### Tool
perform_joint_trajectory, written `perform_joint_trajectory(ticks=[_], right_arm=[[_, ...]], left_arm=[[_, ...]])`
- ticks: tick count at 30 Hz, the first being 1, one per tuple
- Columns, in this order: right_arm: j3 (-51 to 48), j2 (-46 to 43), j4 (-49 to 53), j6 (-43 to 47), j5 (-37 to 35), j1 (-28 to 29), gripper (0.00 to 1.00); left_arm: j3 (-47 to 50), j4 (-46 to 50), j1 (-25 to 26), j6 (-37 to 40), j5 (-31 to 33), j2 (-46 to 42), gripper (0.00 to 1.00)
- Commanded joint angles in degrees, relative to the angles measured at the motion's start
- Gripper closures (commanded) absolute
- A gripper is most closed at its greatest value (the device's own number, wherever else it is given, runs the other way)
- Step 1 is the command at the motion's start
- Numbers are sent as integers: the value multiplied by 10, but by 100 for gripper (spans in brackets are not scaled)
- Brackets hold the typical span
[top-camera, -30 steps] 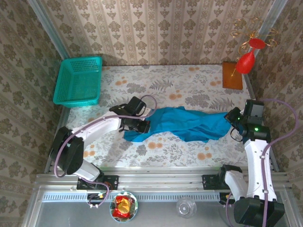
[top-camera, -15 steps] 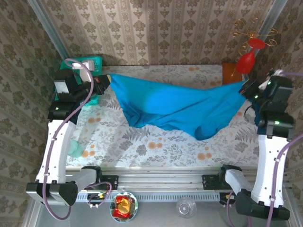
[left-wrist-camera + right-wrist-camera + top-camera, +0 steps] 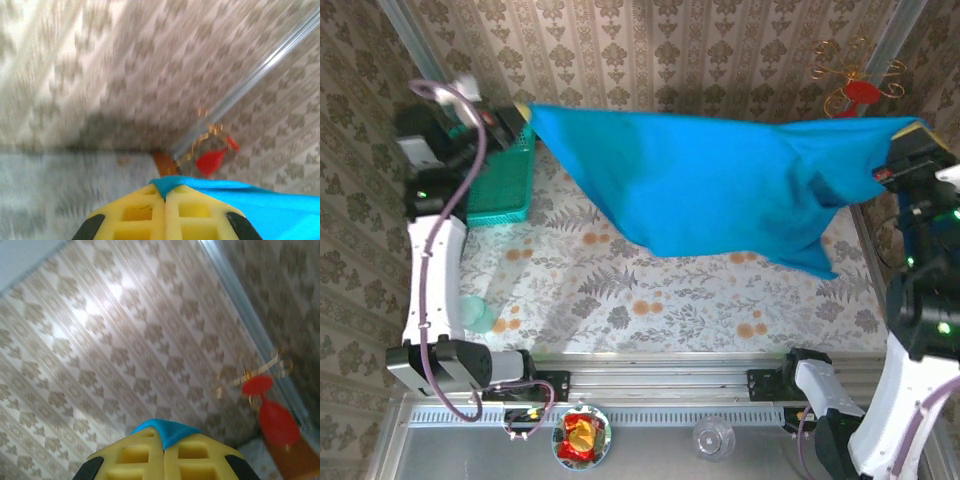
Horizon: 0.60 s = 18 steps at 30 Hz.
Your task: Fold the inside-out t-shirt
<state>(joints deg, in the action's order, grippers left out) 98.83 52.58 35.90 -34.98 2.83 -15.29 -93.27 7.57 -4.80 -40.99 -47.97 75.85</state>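
- Hanging in the air above the table (image 3: 620, 290), the inside-out t-shirt (image 3: 720, 190) is plain blue-teal cloth with no print, spread wide between our two arms.
- It reaches from near the back left corner across to the right edge of the scene.
- Its top edge runs almost straight and taut from left to right. Below that line the cloth falls in soft folds.
- The lower hem slants down toward the right and ends in a low point over the flowered tabletop. We cannot tell whether that tip touches the surface.
- At the left, our left gripper (image 3: 520, 113) sits high over the teal basket (image 3: 500, 190), pointing right. Its arm stands tall from the base at the near edge.
- The left jaws are pressed together on the shirt's left top corner. In the left wrist view the yellow fingers (image 3: 135, 215) meet, with a small tuft of blue cloth pinched at their tips.
- At the right, a red ornament (image 3: 860, 92) hangs on the wall just above the shirt's top edge.
- Our right gripper (image 3: 903, 150) is held high at the right edge, pointing toward the back wall, on an arm that rises close to the camera.
- The right jaws are likewise clamped on the shirt's right top corner. The right wrist view shows blue cloth nipped between the closed yellow tips.
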Motion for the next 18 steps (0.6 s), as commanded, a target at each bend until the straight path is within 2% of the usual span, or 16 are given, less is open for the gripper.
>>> perform_joint_trajectory(ticks=[1,3,7,10,12,14,16,18], right_arm=[[-58,23,-32,-63,37,-5,100],[-36,29,-11,-41,19,-5,100],[124,57,73,63,-97,-5,100],[173,53,71,85,-150,-5,100],[146,43,53,64,-138,-5,100],[81,30,26,23,-95,-5,100],[25,29,8,-12,-50,-5,100],[-15,32,-10,-38,-10,-5,100]], left_arm=[[-101,-23,-10,-18,-14,-3,100],[-65,-29,-5,-19,-16,-8,100],[103,-116,-4,-64,-22,-35,100],[171,-174,-4,-91,-25,-41,100],[157,-185,-10,-87,-24,-27,100],[77,-169,-30,-117,-46,4,100],[-4,-193,-46,-150,-64,17,100],[-71,-145,-48,-112,-61,12,100]])
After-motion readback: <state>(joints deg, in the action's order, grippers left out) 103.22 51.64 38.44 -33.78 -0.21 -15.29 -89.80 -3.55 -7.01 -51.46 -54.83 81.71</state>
